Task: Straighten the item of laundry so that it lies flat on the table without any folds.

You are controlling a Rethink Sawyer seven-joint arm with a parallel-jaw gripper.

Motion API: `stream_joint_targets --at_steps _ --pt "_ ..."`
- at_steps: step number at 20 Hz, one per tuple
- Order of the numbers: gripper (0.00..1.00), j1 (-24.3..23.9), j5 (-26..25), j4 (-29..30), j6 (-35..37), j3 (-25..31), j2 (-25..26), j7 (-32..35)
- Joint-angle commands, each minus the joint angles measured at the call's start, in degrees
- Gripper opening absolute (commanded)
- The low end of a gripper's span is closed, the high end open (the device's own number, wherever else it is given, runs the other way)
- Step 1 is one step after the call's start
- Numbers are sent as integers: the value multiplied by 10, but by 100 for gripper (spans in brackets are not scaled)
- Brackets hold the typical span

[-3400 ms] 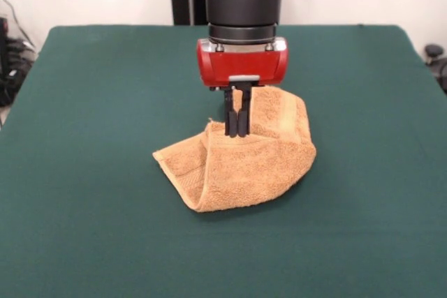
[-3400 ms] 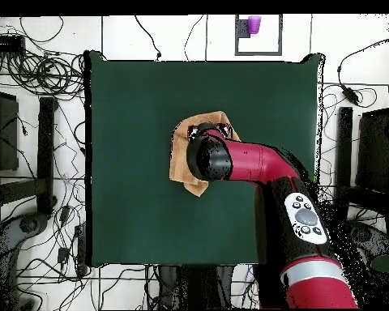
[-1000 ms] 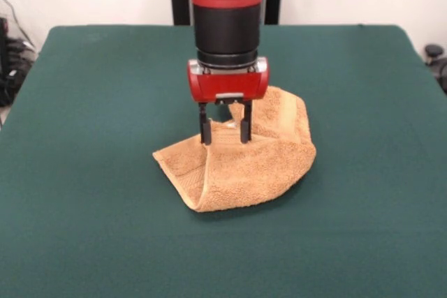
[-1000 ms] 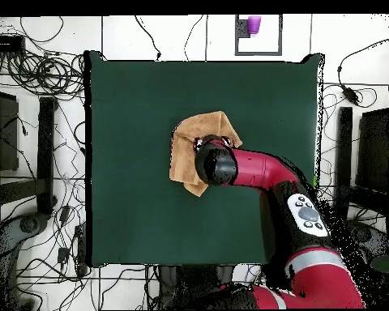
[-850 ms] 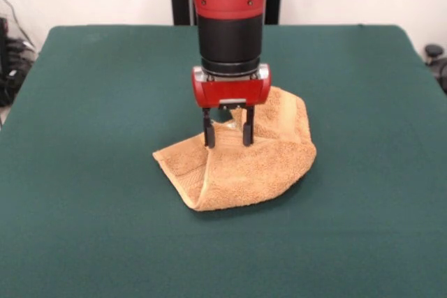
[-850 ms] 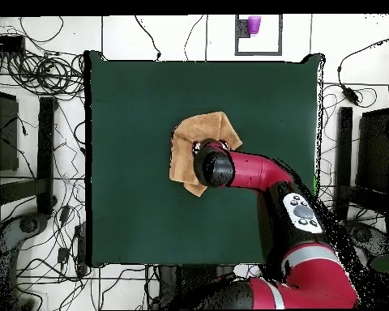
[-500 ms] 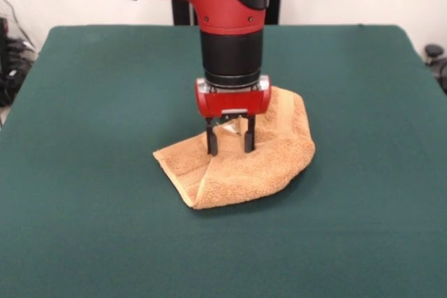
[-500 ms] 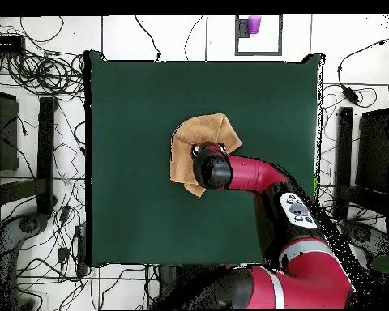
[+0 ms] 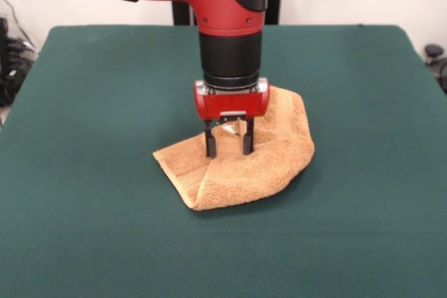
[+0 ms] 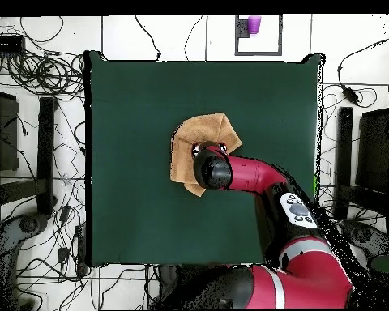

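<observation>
The orange-tan towel [image 9: 241, 165] lies folded over itself in a rumpled heap near the middle of the dark green table [image 9: 84, 102]. A paler band shows on its raised far right part. My gripper [image 9: 228, 149] points straight down with its two black fingers apart, their tips pressed into the towel's upper fold. A small pale patch of the towel shows between the fingers. In the overhead view the arm's wrist covers part of the towel [image 10: 190, 142] and hides the gripper on the table [image 10: 125, 97].
The arm's red body reaches in from the table's robot side [image 10: 262, 174]. A purple cup [image 10: 253, 24] sits off the table at the top of the overhead view. Cables and stands lie on the floor around the table.
The gripper was shut above the fold, then opened and came down. Over the last second it stayed at about the same height in the towel, which kept its shape.
</observation>
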Motion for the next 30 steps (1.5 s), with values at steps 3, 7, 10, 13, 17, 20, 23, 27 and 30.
stream_joint_targets --at_steps 3,7,10,13,17,20,23,27,30 --pt "100 -9 -25 22 24 6 44 45" --pt "100 -24 -31 21 39 9 33 28" --pt "100 -33 -36 22 50 10 21 16" --pt "100 -39 -36 23 66 13 8 6" --pt "100 -33 -33 24 55 16 15 17" --pt "100 -27 -32 30 45 15 17 27" --pt "100 -21 -30 32 39 13 17 35" --pt "100 -17 -29 30 28 15 24 41" --pt "100 -13 -28 33 26 13 22 44"
